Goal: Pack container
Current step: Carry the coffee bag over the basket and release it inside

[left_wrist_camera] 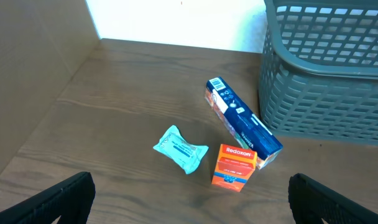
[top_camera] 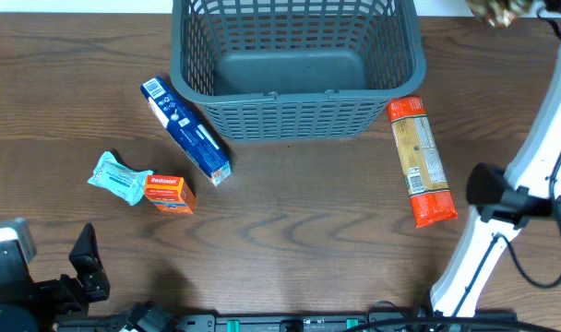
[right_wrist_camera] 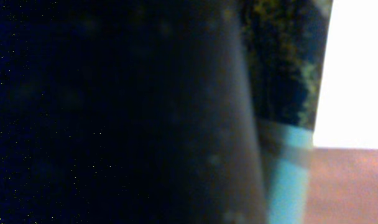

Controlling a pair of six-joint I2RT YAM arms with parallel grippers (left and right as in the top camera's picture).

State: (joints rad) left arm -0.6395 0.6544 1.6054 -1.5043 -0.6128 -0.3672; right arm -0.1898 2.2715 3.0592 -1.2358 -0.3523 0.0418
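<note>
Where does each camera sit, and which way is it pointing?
Overhead: above the table, looking forward and down on the container, blue box and orange box; the left arm and right arm show.
Left wrist: on the left arm, looking low across the table toward the container; its open left pincer frames the bottom corners.
Right wrist: on the right arm, nearly blocked by something dark close up; only a speckled pack shows, no fingers recognisable.
Shared: overhead and left wrist both show the container and both boxes.
</note>
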